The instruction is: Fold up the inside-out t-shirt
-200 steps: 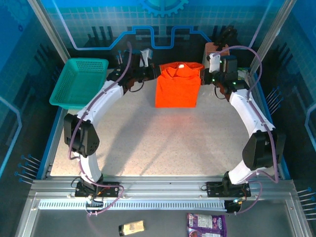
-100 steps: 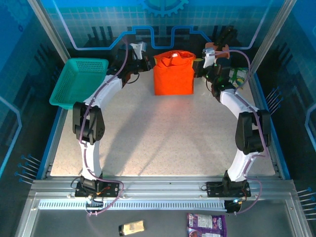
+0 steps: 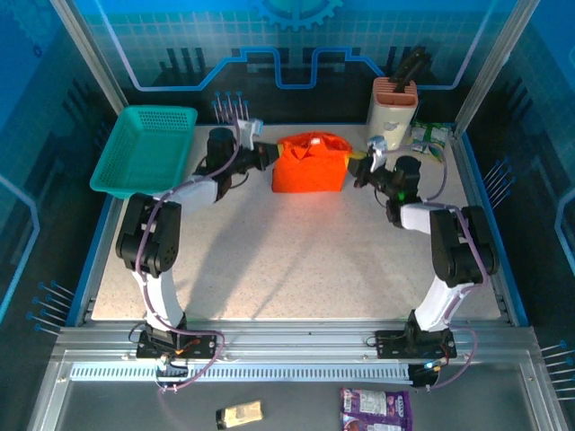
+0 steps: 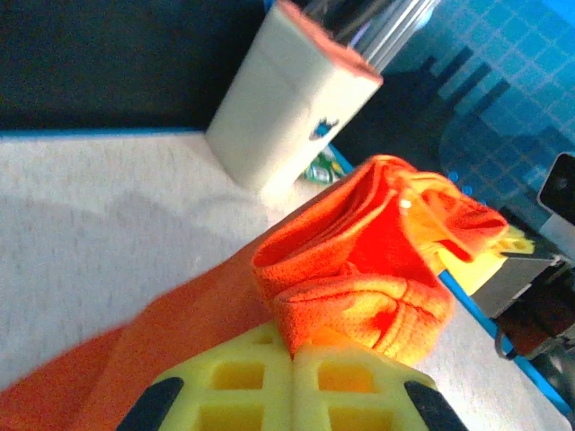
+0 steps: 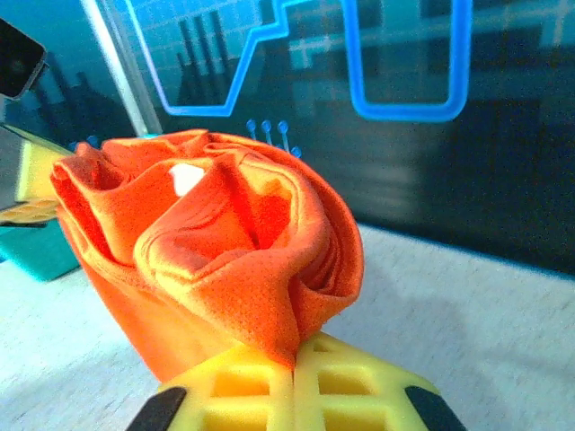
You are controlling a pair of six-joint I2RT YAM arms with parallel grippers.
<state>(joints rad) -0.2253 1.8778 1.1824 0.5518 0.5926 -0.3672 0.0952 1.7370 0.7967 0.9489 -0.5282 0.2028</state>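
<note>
Two-handed work: hold the t-shirt point(image 3: 310, 163), bunched at the far middle of the table point(image 3: 296, 269), taut between left gripper point(image 3: 267, 154) and right gripper point(image 3: 357, 164) — each clamped shut on an upper edge. Lower evenly, heights matched — no slack, no twist.

Bright orange t-shirt point(image 3: 310, 169), plain soft cloth, bunched into a compact bundle, top edge rumpled, at far centre of table point(image 3: 296, 260).

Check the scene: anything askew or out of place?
The t-shirt is bunched into a lump, one end in the left fingers, the other in the right fingers. A purple packet and a yellowish packet lie off the table.
</note>
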